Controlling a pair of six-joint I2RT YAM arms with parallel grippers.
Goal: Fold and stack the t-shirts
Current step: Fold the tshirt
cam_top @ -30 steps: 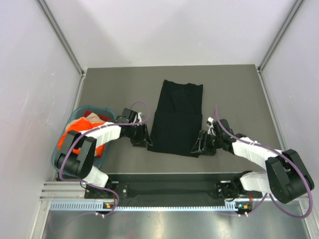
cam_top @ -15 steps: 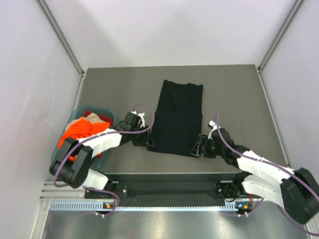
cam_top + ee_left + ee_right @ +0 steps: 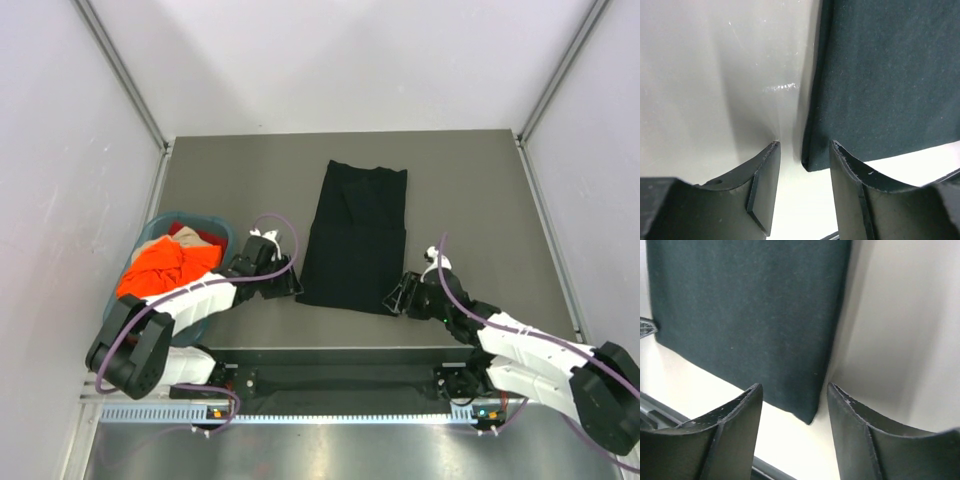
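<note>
Risk first: may catch only the top layer of the black shirt [image 3: 355, 235] if closed too shallow, leaving the lower layers on the table [image 3: 470, 190] and spoiling the next fold. May also pull the near hem askew if lifted unevenly at the two corners. Could scrape the tabletop if driven too low, or push the corner away and wrinkle it.

Left gripper [image 3: 802, 150] spread, straddling the near left corner, with nothing pinched. Right gripper [image 3: 795, 390] spread likewise around the near right corner, cloth between the fingers but not clamped.

Lies flat near the middle of the table as a long narrow rectangle, apparently folded lengthwise. Matte and smooth, with straight edges and a thick doubled rim at the near corners.

Orange shirt [image 3: 165, 268] crumpled in the basket [image 3: 215, 225] at the left, well apart, not yet folded.
</note>
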